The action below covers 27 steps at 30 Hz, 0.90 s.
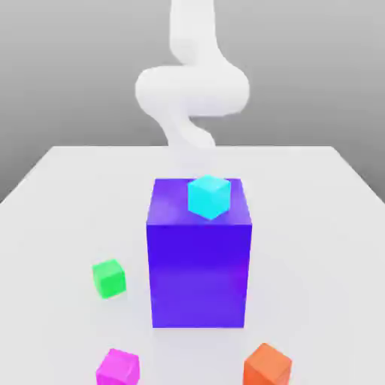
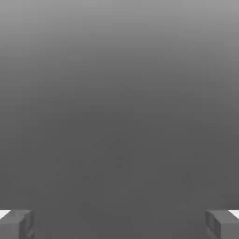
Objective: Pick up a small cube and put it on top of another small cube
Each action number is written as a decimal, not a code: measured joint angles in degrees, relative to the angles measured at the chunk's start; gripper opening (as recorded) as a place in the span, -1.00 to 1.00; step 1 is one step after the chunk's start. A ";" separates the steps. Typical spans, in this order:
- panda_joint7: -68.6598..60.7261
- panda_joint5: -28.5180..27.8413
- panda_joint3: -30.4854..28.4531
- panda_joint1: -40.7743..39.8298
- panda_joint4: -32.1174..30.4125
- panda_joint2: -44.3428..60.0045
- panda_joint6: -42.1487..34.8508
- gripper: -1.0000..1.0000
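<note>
Three small cubes lie on the surface (image 1: 60,195) near the big blue-violet block (image 1: 198,263), so the fully open, empty end effector (image 2: 119,224) should descend straight over the magenta cube (image 1: 117,368), which sits beyond the green cube (image 1: 110,278).

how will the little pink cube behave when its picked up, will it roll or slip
The pink cube has flat faces resting on the table, so it probably won't roll. It looks rigid and likely light. Its smooth sides might slip, though parallel faces suit the open gripper.
</note>
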 joint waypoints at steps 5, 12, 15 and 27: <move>-11.53 6.10 -6.62 6.32 0.65 10.29 -1.90 0.00; -29.03 16.03 -13.48 12.19 1.37 25.16 -4.46 0.00; -36.33 20.02 -14.60 12.96 1.67 31.49 -5.53 0.00; -59.84 27.78 -14.87 12.71 2.04 52.81 -6.04 0.00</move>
